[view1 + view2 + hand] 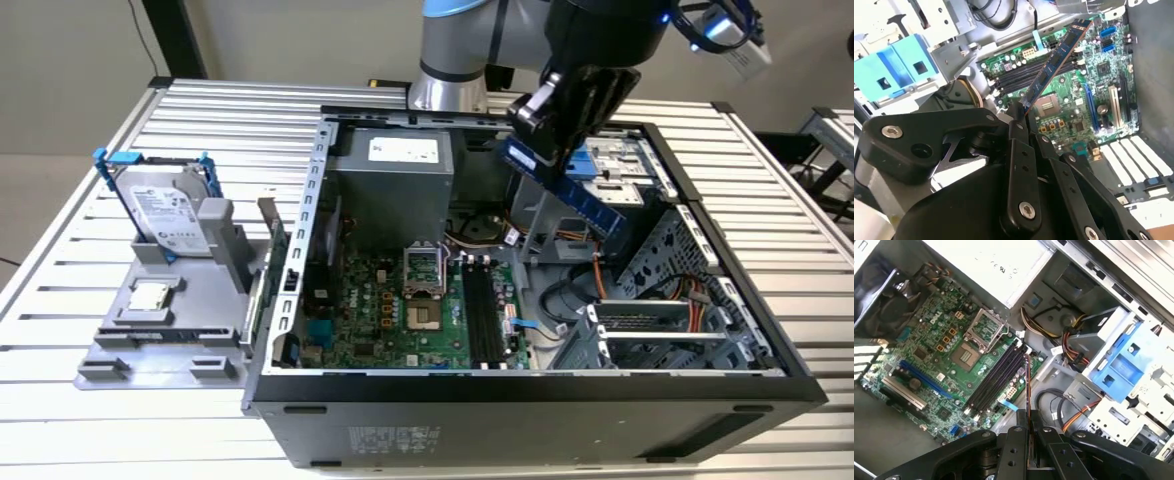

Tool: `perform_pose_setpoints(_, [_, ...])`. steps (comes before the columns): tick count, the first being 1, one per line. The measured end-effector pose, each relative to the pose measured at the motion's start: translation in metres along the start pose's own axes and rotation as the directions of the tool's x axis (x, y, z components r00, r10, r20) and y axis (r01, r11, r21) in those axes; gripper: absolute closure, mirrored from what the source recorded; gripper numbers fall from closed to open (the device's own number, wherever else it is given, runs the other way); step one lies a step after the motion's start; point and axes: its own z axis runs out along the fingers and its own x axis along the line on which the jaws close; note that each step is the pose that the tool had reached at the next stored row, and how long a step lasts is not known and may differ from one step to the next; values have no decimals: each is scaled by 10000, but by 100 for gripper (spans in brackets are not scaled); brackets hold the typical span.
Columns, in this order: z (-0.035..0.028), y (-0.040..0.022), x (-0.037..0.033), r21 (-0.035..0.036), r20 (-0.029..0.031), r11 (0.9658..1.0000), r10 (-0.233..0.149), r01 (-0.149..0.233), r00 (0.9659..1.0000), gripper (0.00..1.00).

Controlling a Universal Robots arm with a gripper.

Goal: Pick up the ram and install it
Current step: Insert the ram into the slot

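**Ram** (567,185): one blue stick, chips along its face. Held partway along, high over the open case, not in any slot. Its long axis ran through my claw, slanting down into the case, one end lowest and toward the exterior view's right. Seen edge-on in the first wrist view (1027,385) and along its face in the second wrist view (1054,62).

**Claw** (531,130): mine, pressed together on the ram partway along and pinching it across its broad faces. Both wrist views show the grip (1021,112) (1026,415).

**Slots** (483,315): long black strips lying side by side on the board, all bare. They lay below the ram's lower end, well apart from it and toward the exterior view's left. In the second wrist view the ram crossed over the slots (1009,82) at an angle to their own line. By my judgement it had yet to be levelled and lowered.

**Board** (400,310): green, flat on the case floor.

**Case** (534,385): side open, on the bench (80,420).

**Drive** (167,210): silver with a blue frame, upright outside the case at the exterior view's left.
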Motion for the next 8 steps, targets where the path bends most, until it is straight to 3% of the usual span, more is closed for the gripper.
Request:
perform_pose_setpoints(5, [0,0,0,23,7,9980,638,-638,9980,100])
perform_pose_setpoints(8, [0,0,0,37,12,9946,1040,-1040,9946,100])
